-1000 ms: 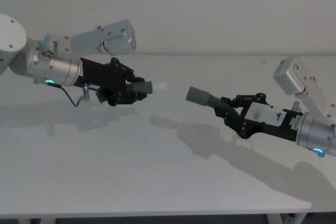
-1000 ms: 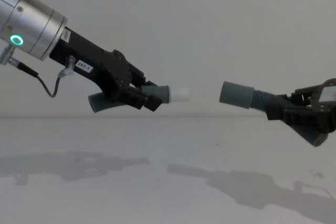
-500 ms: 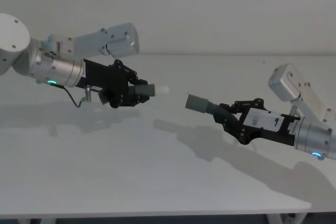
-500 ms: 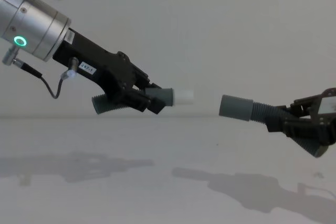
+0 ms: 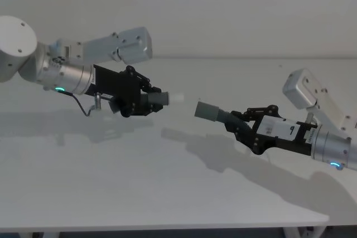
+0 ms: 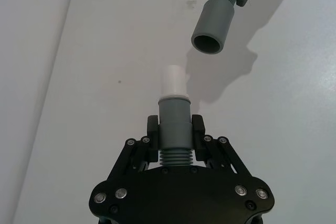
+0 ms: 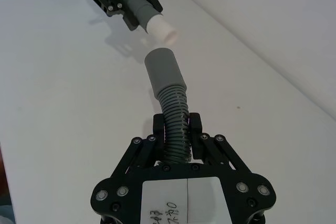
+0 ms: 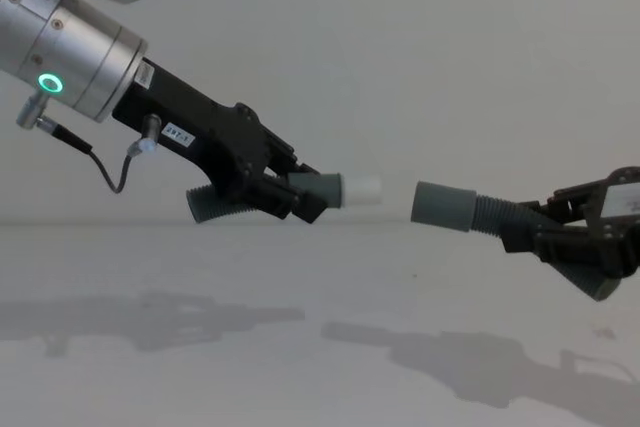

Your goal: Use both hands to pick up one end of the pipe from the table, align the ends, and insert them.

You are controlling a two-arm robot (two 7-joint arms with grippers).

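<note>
left tool (image 5: 146, 100) grips white-tipped hose (image 5: 159, 99) | right tool (image 5: 238, 123) grips wide-cuffed hose (image 5: 207, 111) | ends face each other, apart, above desk (image 5: 167, 188) | gap smaller than a second ago

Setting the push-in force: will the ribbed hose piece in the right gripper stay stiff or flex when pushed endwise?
Likely flexes some: the hose piece curves along its ribs ahead of the right gripper. Its smooth wide cuff looks stiffer. Probably light, jutting out unsupported.
</note>
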